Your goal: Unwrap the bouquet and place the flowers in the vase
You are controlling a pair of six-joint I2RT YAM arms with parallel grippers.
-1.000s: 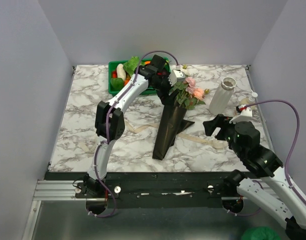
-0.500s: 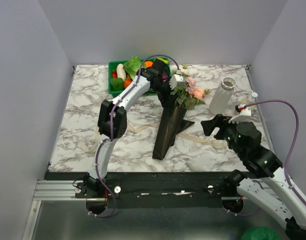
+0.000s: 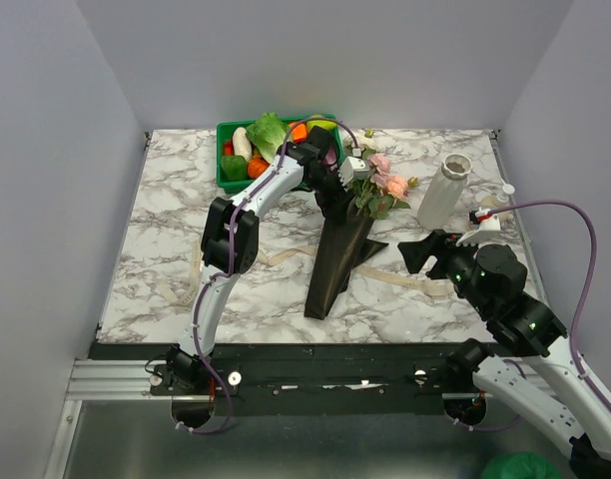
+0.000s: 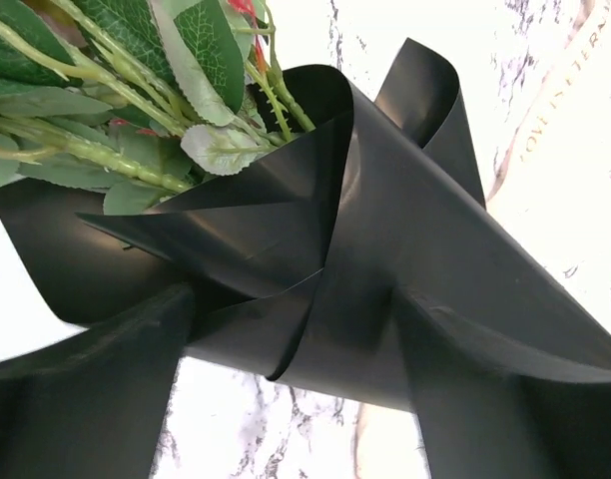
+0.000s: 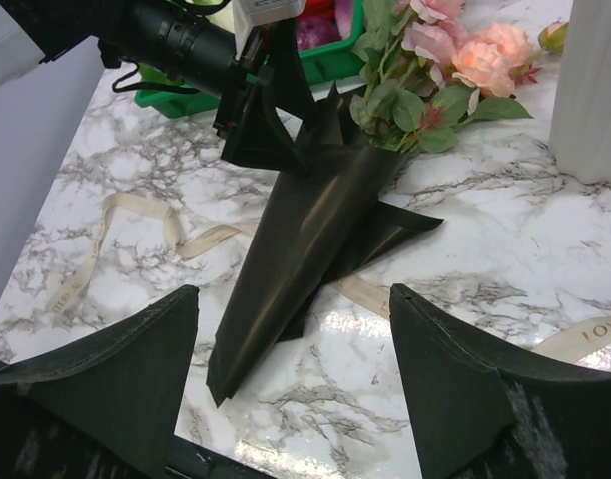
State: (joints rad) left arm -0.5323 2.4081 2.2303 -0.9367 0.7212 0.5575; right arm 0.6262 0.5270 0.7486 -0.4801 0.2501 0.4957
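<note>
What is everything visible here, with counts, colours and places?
bouquet wrapper: one, glossy black cone, table centre
flowers: several, pink and cream, in the wrapper's open end
vase: one, white ribbed, upright, far right
bottle: one, beige, white cap, right of vase
tray of toy vegetables: one, green, far edge
ribbon: cream, loose lengths beside the wrapper
table: one, marble
left gripper: black, open around the wrapper's rim
right gripper: black, open, empty
</note>
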